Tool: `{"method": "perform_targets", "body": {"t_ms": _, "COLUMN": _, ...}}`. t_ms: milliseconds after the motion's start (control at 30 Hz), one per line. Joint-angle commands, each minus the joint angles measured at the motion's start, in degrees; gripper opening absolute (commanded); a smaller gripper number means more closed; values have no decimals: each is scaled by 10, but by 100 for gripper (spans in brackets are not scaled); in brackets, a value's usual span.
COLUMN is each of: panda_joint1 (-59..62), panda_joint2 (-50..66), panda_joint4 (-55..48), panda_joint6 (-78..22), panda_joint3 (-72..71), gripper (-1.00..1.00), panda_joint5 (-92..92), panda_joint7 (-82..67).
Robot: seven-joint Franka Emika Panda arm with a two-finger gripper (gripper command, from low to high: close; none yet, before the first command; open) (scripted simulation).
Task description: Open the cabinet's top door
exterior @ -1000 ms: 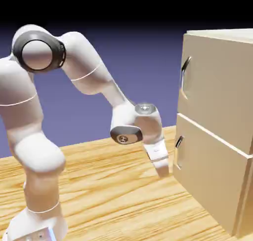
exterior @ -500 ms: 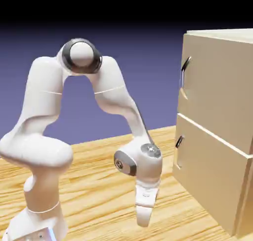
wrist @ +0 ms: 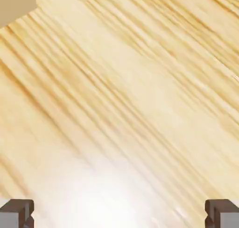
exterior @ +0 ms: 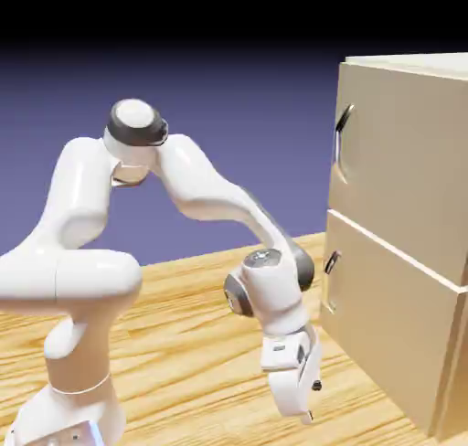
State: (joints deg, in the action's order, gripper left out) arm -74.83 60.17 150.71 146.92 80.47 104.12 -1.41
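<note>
- The cabinet (exterior: 402, 216) stands at the right of the exterior view on the wooden table (exterior: 183, 325), and the top door (exterior: 402, 152) — the taller upper panel with its arched silver-grey bar handle (exterior: 341, 143) — sits flush and shut; in the hand view only a beige corner of the cabinet shows, top left
- Below it is the shorter lower panel (exterior: 384, 334) with a small dark handle (exterior: 331, 263), which lies much nearer the hand than the bar handle does
- The gripper (exterior: 297, 408) hangs low over the table, pointing down and slightly right, well below the bar handle and apart from the cabinet front; its jaws stand wide apart with nothing between them (the hand view shows both grey fingertips (wrist: 17, 213) at the bottom corners and only wood grain between)
- Risk, as I judge it: the hand must climb a long way and turn level — on that rise the wrist or forearm could knock the lower panel or its dark handle, or the fingers could close on the wrong handle
- A further risk: pointing at the table this low, any more descent would drive the fingertips into the wood
- Against the frame a second ago: the hand was then higher, just beside the lower panel's handle; it has since swung down and away toward the table, the elbow has moved over to the right, the jaws stay fully parted, and the door has not moved
</note>
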Motion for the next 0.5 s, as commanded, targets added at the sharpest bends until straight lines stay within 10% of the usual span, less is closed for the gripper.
{"method": "perform_targets", "body": {"t_ms": 0, "panda_joint1": -17, "panda_joint2": 21, "panda_joint4": -2, "panda_joint6": -6, "panda_joint3": 18, "gripper": 0, "panda_joint5": 23, "panda_joint7": -10}}
{"method": "perform_targets", "body": {"t_ms": 467, "panda_joint1": -249, "panda_joint2": 312, "panda_joint4": -35, "panda_joint6": -91, "panda_joint3": 270, "gripper": 0, "panda_joint5": 349, "panda_joint7": -147}}
